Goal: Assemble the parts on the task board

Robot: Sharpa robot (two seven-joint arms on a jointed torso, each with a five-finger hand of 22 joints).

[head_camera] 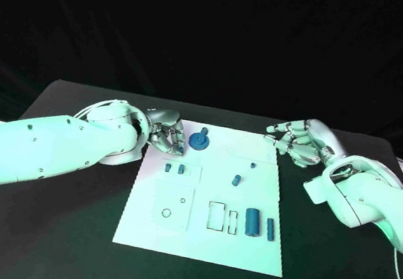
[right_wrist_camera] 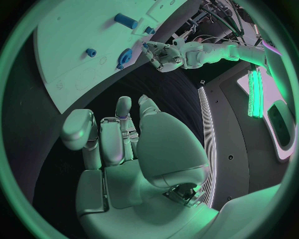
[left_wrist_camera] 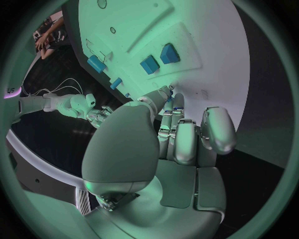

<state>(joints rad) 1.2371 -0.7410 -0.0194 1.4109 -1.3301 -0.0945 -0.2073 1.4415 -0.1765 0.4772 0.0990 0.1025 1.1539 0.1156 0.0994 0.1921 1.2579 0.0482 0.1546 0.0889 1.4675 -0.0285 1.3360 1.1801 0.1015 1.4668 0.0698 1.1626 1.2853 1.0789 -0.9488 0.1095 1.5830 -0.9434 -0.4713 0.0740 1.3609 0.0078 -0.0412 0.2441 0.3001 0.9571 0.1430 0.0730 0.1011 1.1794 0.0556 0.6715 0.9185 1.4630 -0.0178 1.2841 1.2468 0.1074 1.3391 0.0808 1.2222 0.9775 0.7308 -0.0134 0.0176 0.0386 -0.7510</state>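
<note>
The white task board lies in the middle of the table. A round blue gear-like part sits near its far edge with a small peg behind it. Small blue parts lie mid-board, and two longer blue parts lie at the near right. My left hand hovers at the board's far left corner beside the gear, fingers curled in, with a small blue part held at their tips. My right hand is off the far right corner, fingers curled and empty.
Rectangular outlined slots and small round holes mark the board's near half. Black table surrounds the board on all sides. The right wrist view shows the left hand close to the gear.
</note>
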